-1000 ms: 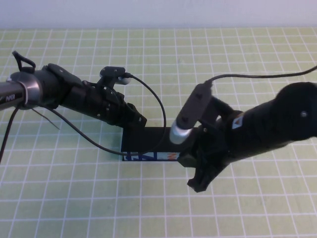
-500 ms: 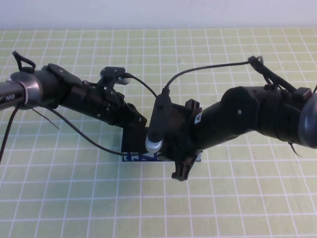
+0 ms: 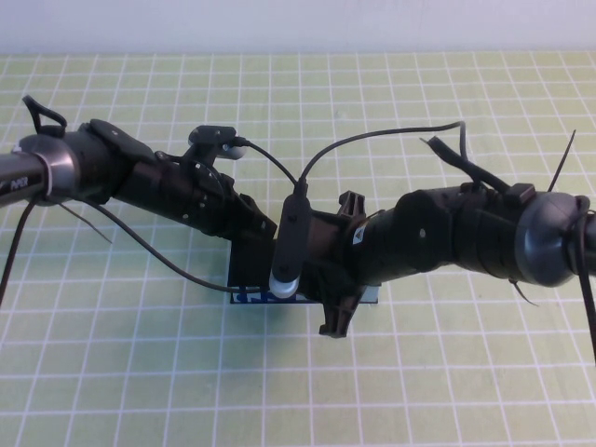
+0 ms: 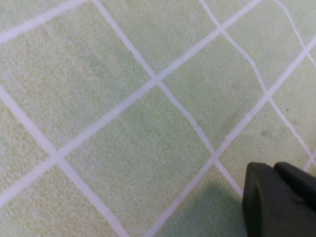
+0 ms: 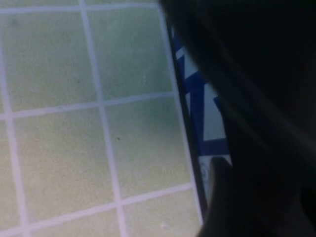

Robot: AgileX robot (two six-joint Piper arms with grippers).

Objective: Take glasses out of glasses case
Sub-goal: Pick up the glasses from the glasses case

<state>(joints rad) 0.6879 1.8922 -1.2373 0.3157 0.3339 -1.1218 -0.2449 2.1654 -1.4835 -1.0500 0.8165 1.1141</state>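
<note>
The glasses case (image 3: 246,270) lies mid-table, black lid on top, with its blue printed side (image 3: 371,296) facing the front. The same printed side (image 5: 200,98) shows in the right wrist view. My right gripper (image 3: 343,263) hangs over the middle of the case, open. One finger (image 3: 351,200) stands behind the case and the other (image 3: 335,321) in front of it. My left gripper (image 3: 259,228) rests at the case's back left corner; a dark part of it (image 4: 281,200) shows over the mat in the left wrist view. The glasses are hidden.
A green mat with a white grid (image 3: 140,372) covers the table. Black cables (image 3: 279,172) loop from both wrists above the case. The white wall runs along the back edge.
My right arm swung left from the case's right end to over its middle, and its fingers spread apart. The left arm has not moved.
</note>
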